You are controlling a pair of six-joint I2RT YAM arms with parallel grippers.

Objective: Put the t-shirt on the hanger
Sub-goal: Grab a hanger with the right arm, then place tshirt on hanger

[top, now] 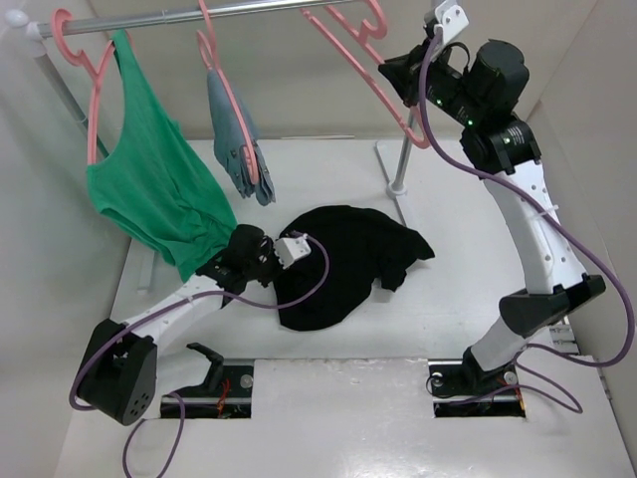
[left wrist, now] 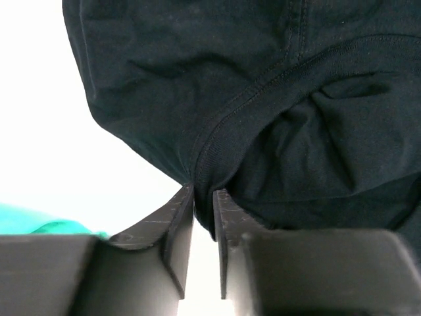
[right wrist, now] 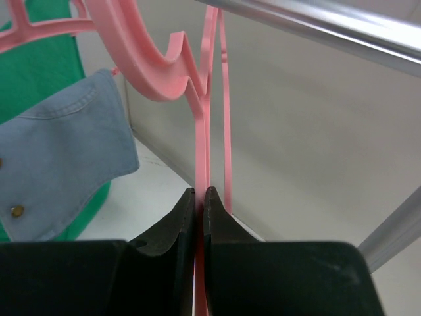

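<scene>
Two thin grips — right pincer (right wrist: 200, 189) is pinched on the hanger (right wrist: 128, 46) under the rail (right wrist: 316, 23), left pincer (left wrist: 204, 191) on the shirt (top: 338, 249) collar, heaped below the rail; cloth may be dropped when lifted.

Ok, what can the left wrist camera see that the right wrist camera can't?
Only the left wrist camera sees the black t-shirt, crumpled on the white table, with the left gripper seeming to nip its stitched edge. Only the right wrist camera sees the pink hanger squeezed in the right gripper, plus the shiny rail and the blue-grey garment. Both see a bit of the green top, and each sees its own black gripper.
</scene>
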